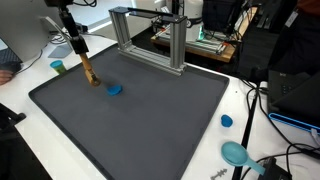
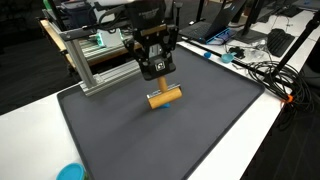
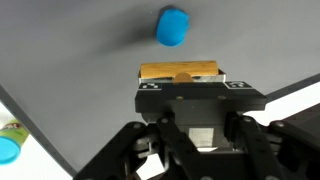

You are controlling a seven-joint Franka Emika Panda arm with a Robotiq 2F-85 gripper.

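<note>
Wrist view: jaws were closed on a wooden roller [image 3: 180,72], pinching it by its handle. The roller kept them part open, and its ends stuck out to both sides. A blue lump of play dough lay on the dark mat [image 3: 80,60] just ahead of the roller, apart from it and not touching.

In an exterior view the roller [image 1: 88,68] hung tilted under the jaws. It was over the inner part of the mat, with its lower end well above the mat. Same blue lump was on the mat below.

Off the mat:
- A second blue thing [image 1: 227,121] sat on the bare table [image 1: 240,98].
- A teal round thing [image 1: 236,153] was near the table's corner.
- A small green cup [image 1: 58,67] stood on the far side, well apart.

My read on the step: roller was grasped and being carried well above the mat, not yet set down.

Next move would call for:
- Levelling the roller, since the tilt means one end lands first.
- Keeping that low end clear of the nearby blue lump.
- Getting firm contact with the mat before the jaws open, otherwise the roller may tip or roll.
</note>
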